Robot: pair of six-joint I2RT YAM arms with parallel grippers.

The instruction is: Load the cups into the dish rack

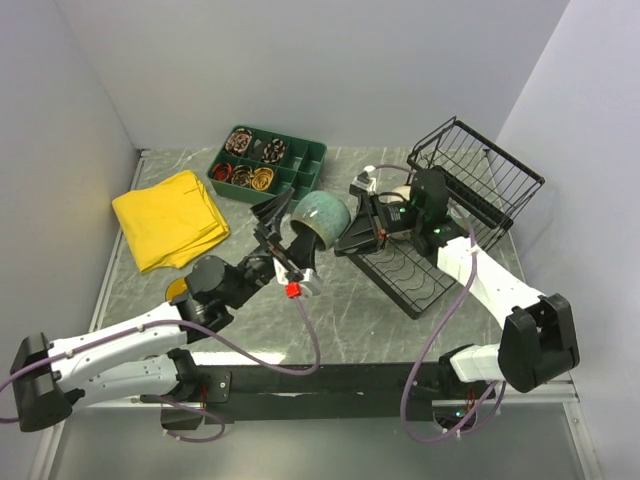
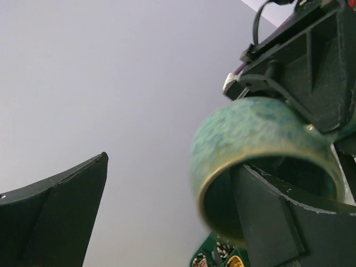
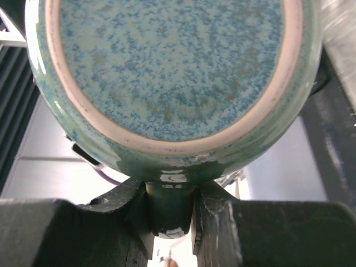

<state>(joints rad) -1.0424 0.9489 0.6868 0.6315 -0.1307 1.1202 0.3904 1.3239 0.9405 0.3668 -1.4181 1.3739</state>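
Note:
The larger grey-green mug (image 1: 322, 218) hangs in the air on its side between my two grippers, left of the black wire dish rack (image 1: 480, 180). My right gripper (image 1: 358, 216) is shut on the mug's handle (image 3: 168, 207), and the mug's speckled base (image 3: 172, 61) fills the right wrist view. My left gripper (image 1: 290, 226) is open wide. One of its fingers (image 2: 278, 222) reaches inside the mug's mouth (image 2: 250, 128); the other finger (image 2: 61, 206) stands far off to the left. A yellow, cup-like shape (image 1: 175, 290) shows partly under the left arm. A cream-white cup is partly hidden behind the right gripper, at the rack.
A dark green compartment tray (image 1: 268, 165) with small items stands at the back, and its corner shows in the left wrist view (image 2: 222, 257). A folded yellow cloth (image 1: 170, 218) lies at the left. The rack's flat slotted base (image 1: 405, 272) lies under the right arm.

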